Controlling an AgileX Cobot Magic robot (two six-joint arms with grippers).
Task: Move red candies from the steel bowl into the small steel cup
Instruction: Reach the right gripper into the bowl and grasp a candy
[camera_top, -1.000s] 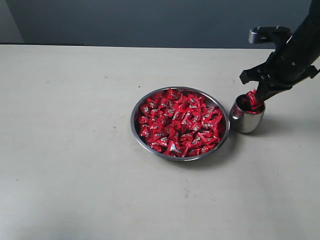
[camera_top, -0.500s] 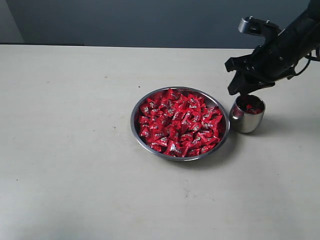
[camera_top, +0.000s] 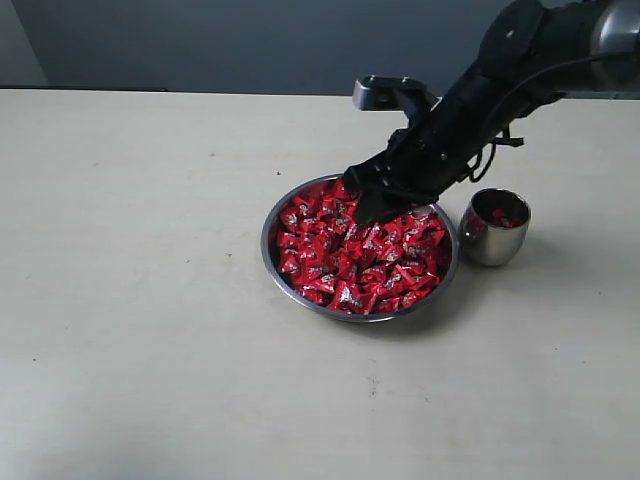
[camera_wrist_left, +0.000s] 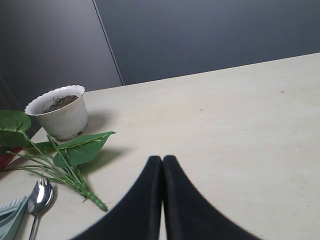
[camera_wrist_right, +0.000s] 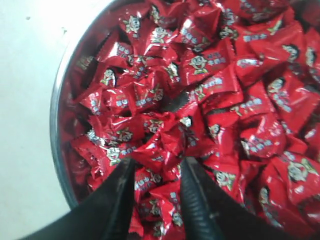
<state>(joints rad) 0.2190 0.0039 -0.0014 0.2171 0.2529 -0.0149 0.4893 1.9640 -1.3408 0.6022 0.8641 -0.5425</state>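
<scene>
Exterior view: right tool (camera_top: 366, 207) hung low over the steel bowl (camera_top: 268, 262), tips just at the heap of red candies (camera_top: 350, 262) directly beneath. The small steel cup (camera_top: 488, 243) stood on the bench (camera_top: 150, 300) back along the tool's arm, just beside the bowl, with a few red sweets showing inside. Left wrist view: left tool (camera_wrist_left: 162, 161) was clenched on nothing, fingers pressed flat together, with only a plant pot (camera_wrist_left: 59, 112), a leafy sprig (camera_wrist_left: 75, 150) and a spoon (camera_wrist_left: 40, 192) ahead of it; no task thing was near. Right wrist view: right tool was released, fingers apart, grasping nothing, straddling a bunched sweet with the bowl rim off to one finger's outer side. Judged step: picking the next candy. To do it well, sink the tips slightly into the pile so both fingers bracket one wrapper's body rather than a twisted end, close firmly, then lift straight up clear of the neighbours before swinging to the cup.
</scene>
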